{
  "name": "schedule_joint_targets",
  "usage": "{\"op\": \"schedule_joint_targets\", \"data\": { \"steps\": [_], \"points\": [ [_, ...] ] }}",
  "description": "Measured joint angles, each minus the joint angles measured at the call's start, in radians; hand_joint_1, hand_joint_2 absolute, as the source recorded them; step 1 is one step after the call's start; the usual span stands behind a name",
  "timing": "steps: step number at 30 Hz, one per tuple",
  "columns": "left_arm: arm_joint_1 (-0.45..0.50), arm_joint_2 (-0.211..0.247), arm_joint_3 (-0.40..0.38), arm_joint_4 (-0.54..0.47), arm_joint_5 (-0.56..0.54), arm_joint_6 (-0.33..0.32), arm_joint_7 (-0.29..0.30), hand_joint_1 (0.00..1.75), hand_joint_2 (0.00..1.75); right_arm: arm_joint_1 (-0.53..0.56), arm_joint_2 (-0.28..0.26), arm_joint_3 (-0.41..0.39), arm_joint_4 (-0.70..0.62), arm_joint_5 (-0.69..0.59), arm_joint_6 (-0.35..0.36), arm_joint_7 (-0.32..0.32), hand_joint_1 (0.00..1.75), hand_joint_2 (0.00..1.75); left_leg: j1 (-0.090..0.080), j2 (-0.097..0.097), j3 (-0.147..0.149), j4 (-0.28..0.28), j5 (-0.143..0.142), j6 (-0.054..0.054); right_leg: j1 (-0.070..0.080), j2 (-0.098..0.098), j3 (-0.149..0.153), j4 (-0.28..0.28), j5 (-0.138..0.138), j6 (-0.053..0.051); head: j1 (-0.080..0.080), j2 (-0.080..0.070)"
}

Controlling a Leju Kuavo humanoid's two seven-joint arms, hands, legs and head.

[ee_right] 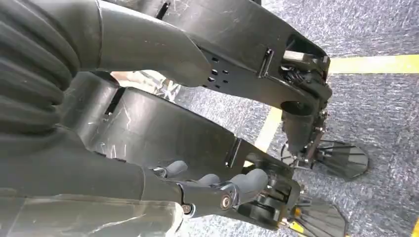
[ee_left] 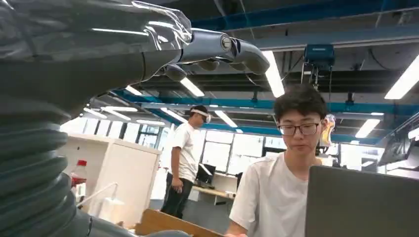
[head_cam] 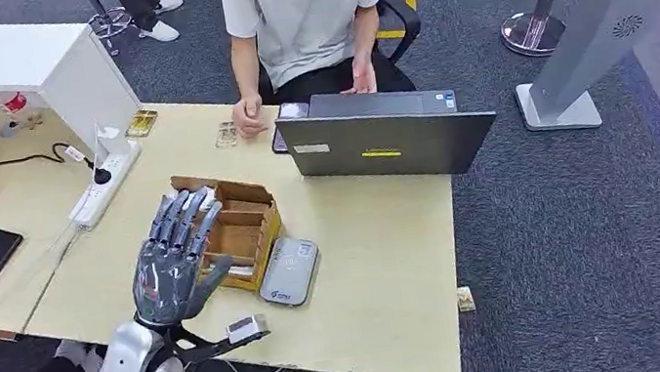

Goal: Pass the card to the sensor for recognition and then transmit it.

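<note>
Head view shows the left robot hand [head_cam: 174, 261] with fingers spread and holding nothing, above the brown cardboard box [head_cam: 236, 228] on the pale wooden tabletop [head_cam: 387, 266]. I cannot make out a card; I judge it sits in the box, so the fingers should descend slowly and pinch a thin edge, then go to the flat grey rounded sensor [head_cam: 288, 270] just beside it. The right robot hand [ee_right: 217, 190] hangs curled over the carpet, grasping nothing.

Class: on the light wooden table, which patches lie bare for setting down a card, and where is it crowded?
Bare: the table between the laptop and the near edge, right of the grey reader. Crowded: around the wooden box under the left hand, and the power strip.
</note>
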Motion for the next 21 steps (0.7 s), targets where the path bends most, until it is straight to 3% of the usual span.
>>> {"op": "schedule_joint_targets", "data": {
  "steps": [4, 9, 15, 21],
  "points": [
    [0.062, -0.003, 0.147, -0.033, -0.037, 0.0, -0.101, 0.0, 1.75, 0.008, 0.0, 0.0, 0.0, 0.008, -0.029, -0.024, 0.0, 1.75, 0.0, -0.001, 0.0, 0.0, -0.001, 0.001, 0.0, -0.001, 0.0, 0.0, -0.001, 0.002, 0.0, 0.0],
    [0.074, -0.006, 0.293, -0.017, -0.088, 0.0, -0.103, 0.0, 1.75, 0.012, 0.0, 0.0, 0.0, 0.022, -0.025, -0.035, 0.0, 1.75, 0.001, -0.001, 0.0, 0.0, -0.001, 0.001, 0.0, -0.001, 0.001, 0.0, -0.001, 0.002, 0.0, 0.0],
    [0.061, -0.006, 0.369, 0.04, -0.165, 0.0, -0.062, 0.0, 1.75, 0.011, 0.0, 0.0, -0.001, 0.032, -0.02, -0.038, 0.0, 1.75, 0.001, -0.001, 0.0, 0.0, -0.001, 0.001, 0.0, -0.001, 0.001, 0.0, -0.001, 0.002, 0.0, 0.0],
    [0.029, -0.006, 0.381, 0.112, -0.216, 0.0, -0.038, 0.0, 1.75, 0.01, 0.0, 0.001, -0.002, 0.036, -0.019, -0.033, 0.0, 1.75, 0.001, -0.001, 0.0, 0.0, -0.001, 0.001, 0.0, -0.001, 0.001, 0.0, -0.001, 0.002, 0.0, 0.0]
  ]
}}
